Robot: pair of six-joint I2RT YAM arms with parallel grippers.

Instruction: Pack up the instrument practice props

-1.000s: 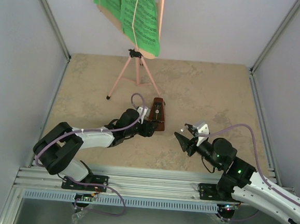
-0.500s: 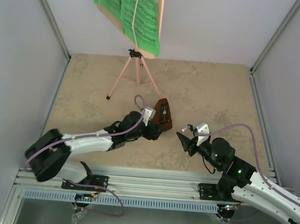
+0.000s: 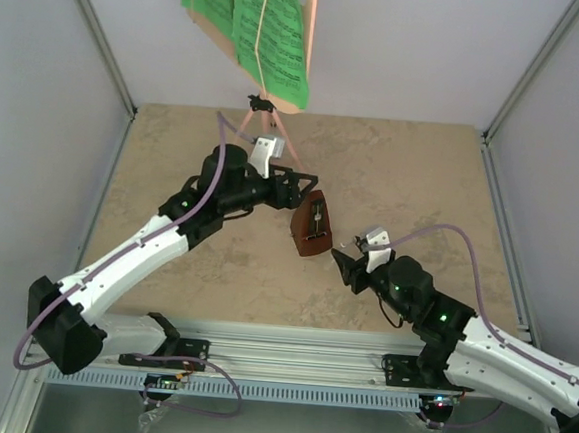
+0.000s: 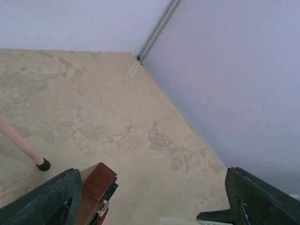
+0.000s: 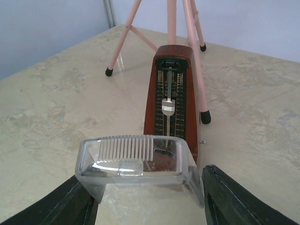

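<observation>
Wide open, left pincer beside metronome

Nothing here can be read as words or numbers. The green pages carry printed music lines too small to make out, and the metronome face shows only blurred scale marks.

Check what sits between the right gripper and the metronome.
A clear plastic cover. The top external view shows it faintly between the right gripper and the metronome.
</observation>
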